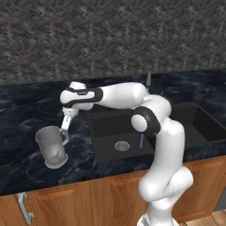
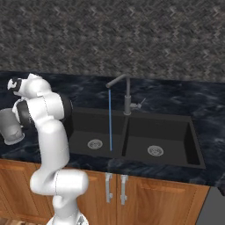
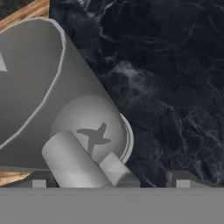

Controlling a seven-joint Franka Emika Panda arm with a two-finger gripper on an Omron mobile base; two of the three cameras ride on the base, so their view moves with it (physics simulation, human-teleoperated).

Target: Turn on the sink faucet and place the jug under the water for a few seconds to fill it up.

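Note:
The translucent grey jug (image 1: pixel 51 148) stands upright on the black marble counter left of the sink (image 1: pixel 106 121). My gripper (image 1: pixel 65 127) hangs just above its loop handle (image 3: pixel 74 162), open. In the hand view the handle lies between my spread fingertips (image 3: pixel 39 183), and the gripper (image 3: pixel 110 183) looks down the jug (image 3: pixel 39 87). From the right base view the jug (image 2: pixel 9 126) shows at the left edge, partly behind my arm. The sink faucet (image 2: pixel 127 94) stands behind the divider of the sink (image 2: pixel 176 132), and a thin blue stream of water (image 2: pixel 110 121) falls into the left basin. The same water (image 1: pixel 141 141) shows beside my arm.
The black marble counter (image 1: pixel 26 101) runs along a grey patterned wall (image 1: pixel 110 35). Wooden cabinet doors (image 2: pixel 154 202) with silver handles sit below its front edge. My arm's elbow (image 1: pixel 145 121) hangs over the left basin and hides most of the faucet in the left base view.

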